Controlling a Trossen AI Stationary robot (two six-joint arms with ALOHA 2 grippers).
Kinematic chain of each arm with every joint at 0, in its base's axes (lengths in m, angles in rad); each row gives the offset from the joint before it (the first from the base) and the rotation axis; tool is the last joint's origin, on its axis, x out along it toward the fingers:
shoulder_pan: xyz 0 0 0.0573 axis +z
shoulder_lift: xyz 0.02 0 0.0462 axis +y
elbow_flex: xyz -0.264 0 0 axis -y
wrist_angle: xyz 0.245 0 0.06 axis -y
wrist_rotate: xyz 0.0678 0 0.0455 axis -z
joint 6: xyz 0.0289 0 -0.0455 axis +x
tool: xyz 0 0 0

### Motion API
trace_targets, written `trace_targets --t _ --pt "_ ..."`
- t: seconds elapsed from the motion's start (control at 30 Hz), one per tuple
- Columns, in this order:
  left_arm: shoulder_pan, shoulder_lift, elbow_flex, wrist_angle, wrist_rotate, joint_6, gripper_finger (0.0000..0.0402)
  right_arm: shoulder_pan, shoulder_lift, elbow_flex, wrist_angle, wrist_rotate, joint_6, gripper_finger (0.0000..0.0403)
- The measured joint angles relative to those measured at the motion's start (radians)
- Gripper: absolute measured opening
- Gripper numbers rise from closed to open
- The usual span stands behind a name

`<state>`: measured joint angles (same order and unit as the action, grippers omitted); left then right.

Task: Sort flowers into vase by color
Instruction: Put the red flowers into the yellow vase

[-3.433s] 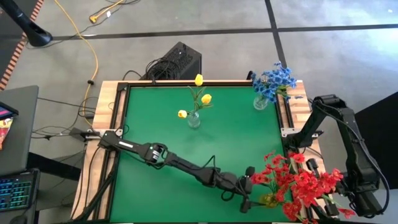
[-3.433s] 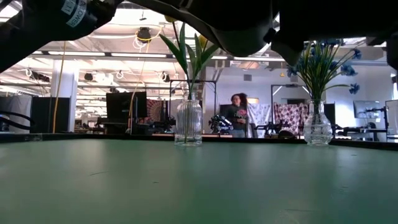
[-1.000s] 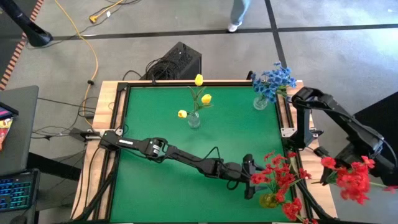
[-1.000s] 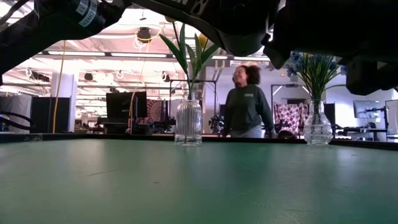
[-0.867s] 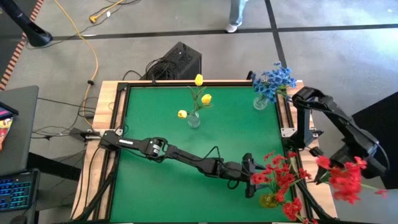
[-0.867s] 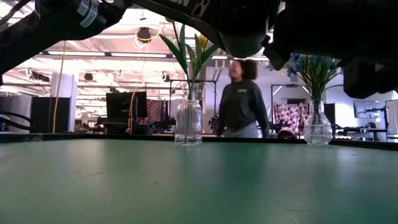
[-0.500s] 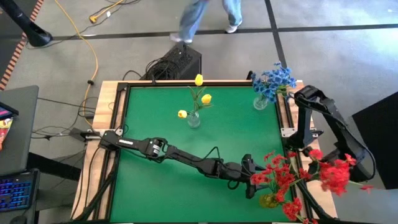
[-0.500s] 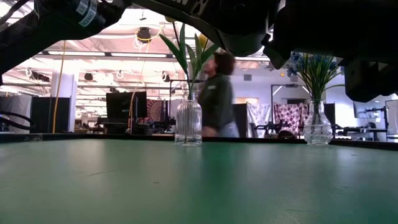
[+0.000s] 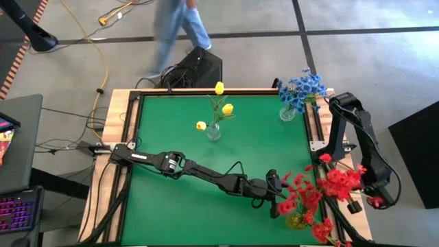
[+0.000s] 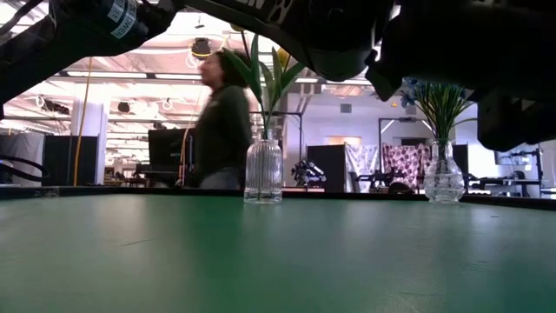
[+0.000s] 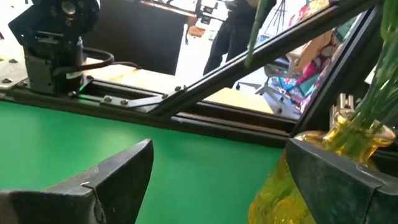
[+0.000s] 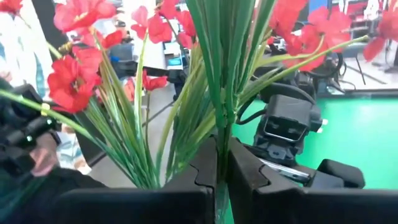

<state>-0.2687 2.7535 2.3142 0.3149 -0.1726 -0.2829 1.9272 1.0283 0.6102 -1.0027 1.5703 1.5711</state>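
A yellow glass vase (image 9: 296, 220) near the table's near right corner holds red sprigs (image 9: 302, 194) by their stems. My left gripper (image 9: 280, 200) reaches across the table to it and is open; in the left wrist view the vase (image 11: 283, 196) sits just inside one finger (image 11: 339, 177). My right gripper (image 9: 363, 195) hovers over the table's right edge, shut on another red sprig (image 9: 341, 180). Yellow tulips (image 9: 219, 108) stand in a clear vase (image 9: 213, 132), and blue blooms (image 9: 302, 88) in a second one (image 9: 287, 112). My left gripper is open beside the yellow vase's body (image 11: 273, 205); whether a finger touches the glass, I cannot tell. My right gripper pinches the red sprig's green stem bundle (image 12: 221, 134) between its two fingers, below the point where the stems fan out. The sprig is lifted clear and its red blooms (image 12: 78, 78) spread beyond the fingertips.
The two clear vases (image 10: 263, 169) (image 10: 443, 174) stand near the far edge. A black frame bar (image 11: 249, 65) and the wooden border run along the table's right side. A person (image 9: 180, 27) walks past beyond the far edge. Bare green mat (image 9: 178, 130) spreads over the left and middle.
My right gripper has carried the red sprig from out beyond the table's right side toward the left, and it now hangs over the right edge close to the yellow vase's flowers. A person has walked leftward behind the far edge.
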Motion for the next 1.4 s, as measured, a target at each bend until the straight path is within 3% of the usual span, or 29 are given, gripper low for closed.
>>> trace_targets --t 0.33,0.57,1.0,1.13,1.4 --pt "0.006 0.001 0.000 -0.037 0.000 0.010 0.0352 -0.035 0.002 0.000 0.175 0.003 -0.058 0.0042" --pt "0.012 0.001 0.000 -0.033 0.008 0.026 0.0352 -0.086 0.024 0.000 0.206 0.003 -0.060 0.0042" --pt "0.015 0.002 0.040 0.124 0.041 0.176 0.0352 -0.185 0.026 0.000 0.354 0.003 -0.075 0.0042" --pt "0.029 0.001 0.042 0.136 0.039 0.095 0.0352 -0.225 0.026 0.000 0.362 0.002 -0.104 0.0042" --pt "0.051 0.002 0.041 0.184 0.205 -0.032 0.0352 -0.280 0.026 0.001 0.360 0.002 -0.167 0.0042"
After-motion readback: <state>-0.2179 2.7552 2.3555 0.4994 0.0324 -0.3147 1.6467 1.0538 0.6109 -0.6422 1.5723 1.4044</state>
